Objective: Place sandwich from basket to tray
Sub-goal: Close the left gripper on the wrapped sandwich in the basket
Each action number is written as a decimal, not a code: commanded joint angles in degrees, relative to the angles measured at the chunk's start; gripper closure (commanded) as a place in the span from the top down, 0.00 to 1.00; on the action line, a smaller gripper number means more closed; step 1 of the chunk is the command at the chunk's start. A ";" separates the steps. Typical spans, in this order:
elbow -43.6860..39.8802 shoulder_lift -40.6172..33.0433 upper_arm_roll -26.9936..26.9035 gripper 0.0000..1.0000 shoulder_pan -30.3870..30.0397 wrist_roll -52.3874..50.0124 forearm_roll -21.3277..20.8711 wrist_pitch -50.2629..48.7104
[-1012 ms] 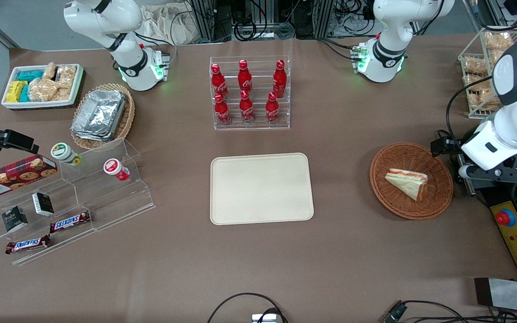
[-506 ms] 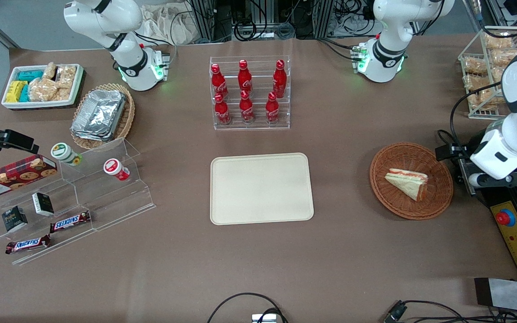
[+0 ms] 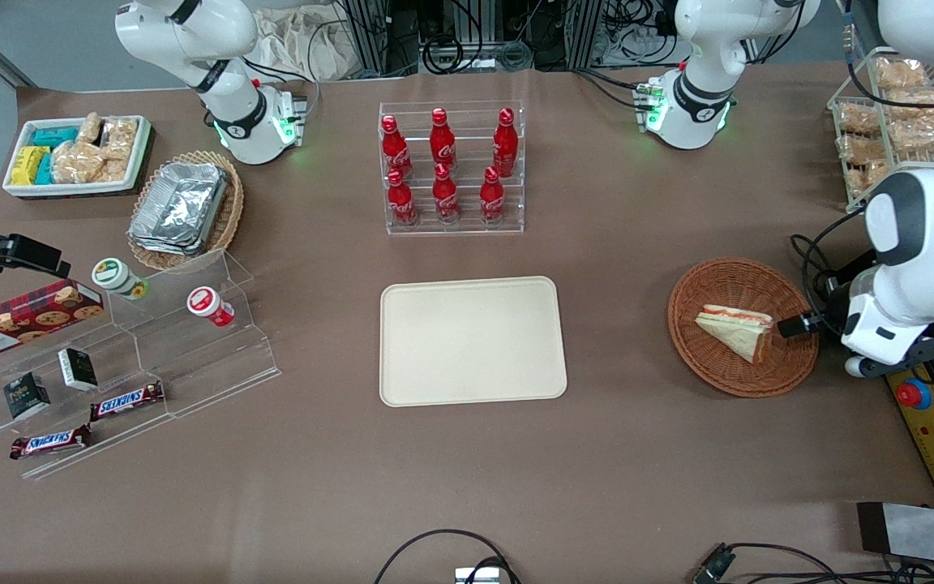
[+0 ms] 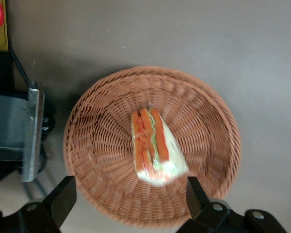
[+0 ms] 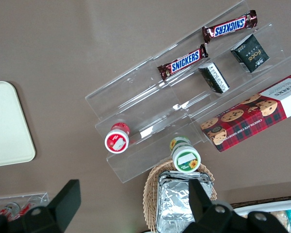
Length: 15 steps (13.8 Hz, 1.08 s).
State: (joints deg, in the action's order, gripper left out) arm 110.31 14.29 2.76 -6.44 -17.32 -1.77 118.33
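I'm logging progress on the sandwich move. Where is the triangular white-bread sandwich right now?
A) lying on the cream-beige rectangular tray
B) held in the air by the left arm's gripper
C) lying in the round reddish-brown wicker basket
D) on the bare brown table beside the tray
C: the triangular white-bread sandwich lies in the round reddish-brown wicker basket, with the left gripper open above it and the cream-beige tray bare.

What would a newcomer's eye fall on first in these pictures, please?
Probably the sandwich lying in the round wicker basket, with the open gripper poised above it. Next, the bare cream tray mid-table, nearer the front camera than the rack of red cola bottles.
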 commanded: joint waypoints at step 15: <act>12.92 3.19 0.49 0.58 -0.06 -10.89 2.39 15.09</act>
State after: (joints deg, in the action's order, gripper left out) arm 124.20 16.79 2.92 -6.45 -27.75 0.25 133.05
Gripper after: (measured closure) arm 0.048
